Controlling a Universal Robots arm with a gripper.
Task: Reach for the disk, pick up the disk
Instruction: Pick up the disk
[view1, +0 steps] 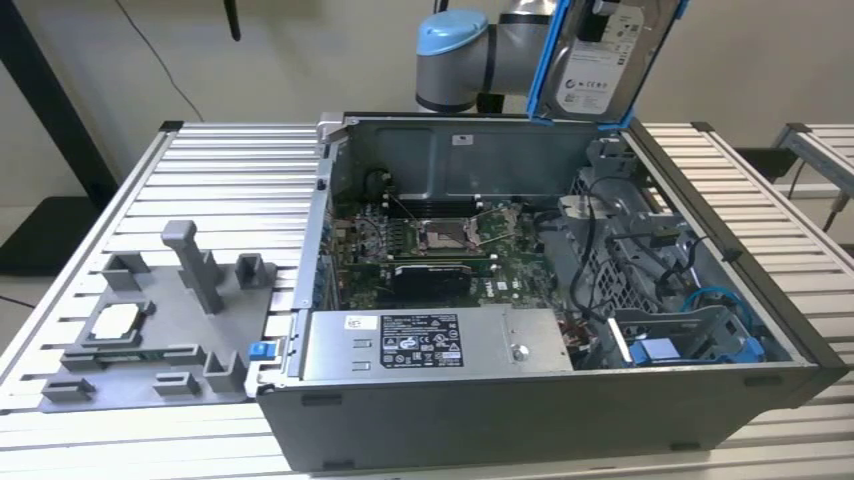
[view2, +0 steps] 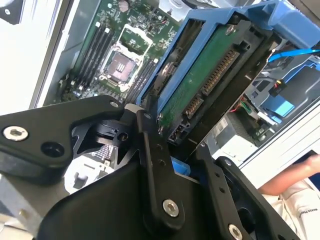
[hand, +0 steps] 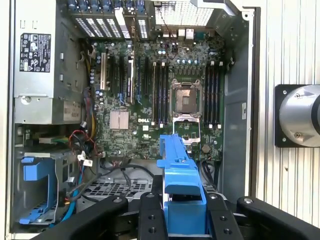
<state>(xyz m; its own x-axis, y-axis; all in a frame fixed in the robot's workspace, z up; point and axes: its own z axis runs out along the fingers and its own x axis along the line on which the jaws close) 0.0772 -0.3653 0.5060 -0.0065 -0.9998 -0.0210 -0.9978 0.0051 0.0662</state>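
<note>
An open computer case (view1: 534, 400) is lying on the slatted surface (view1: 214, 180), exposing its motherboard (hand: 165, 100). Above the case's rear wall, the disk (view1: 607, 60) is hanging in the air, standing nearly upright with its long axis close to vertical and its labelled face turning toward the exterior view. The end effector (view2: 172, 150) is pinching the disk's blue carrier between its fingers (hand: 150, 215).
</note>
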